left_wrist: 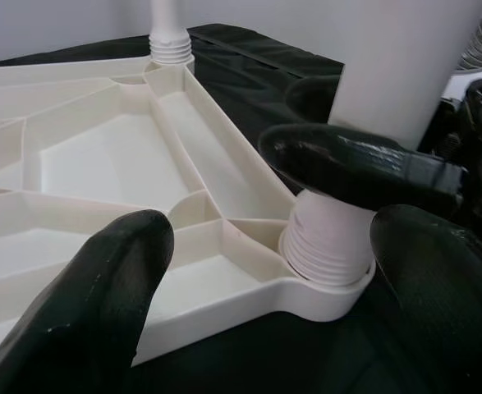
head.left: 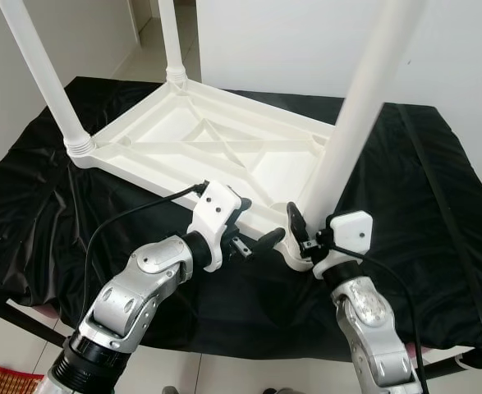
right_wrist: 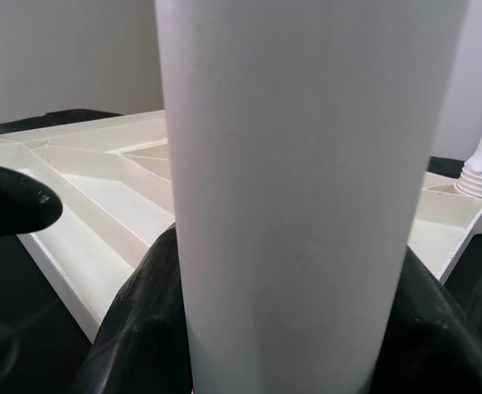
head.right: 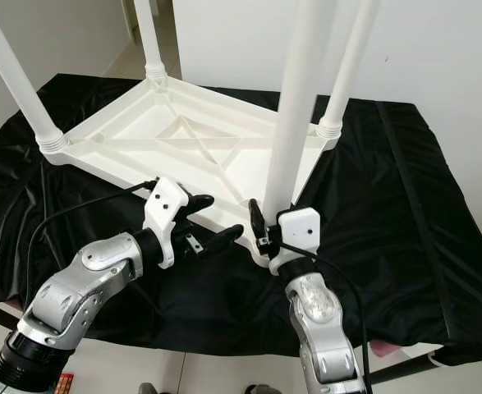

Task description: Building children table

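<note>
The right gripper (head.right: 261, 226) is closed around the lower part of a white round plastic table leg (head.right: 294, 107), just above the place where this leg enters the white plastic children's table top (head.left: 199, 148). In the right wrist view the leg stands between the two black fingers (right_wrist: 142, 328), which press on it from both sides. The table top lies upside down on a black cloth (head.left: 421, 205), so its ribbed underside faces up, with shallow compartments between the ribs. The leg's ribbed end (left_wrist: 327, 246) sits in the round socket (left_wrist: 327, 291) at the near corner of the table top, and part of the thread is still visible above the socket rim.

The left gripper (head.left: 249, 238) is at the near edge of the table top, just beside the held leg. Its fingers are spread apart and hold nothing; one fingertip (head.left: 269, 238) reaches toward the leg's base.

Three other white legs stand upright in the other corners of the table top: one at the left corner (head.left: 48, 78), one at the far corner (head.left: 171, 41), one at the right corner (head.right: 347, 70). The compartments I can see have nothing in them.
</note>
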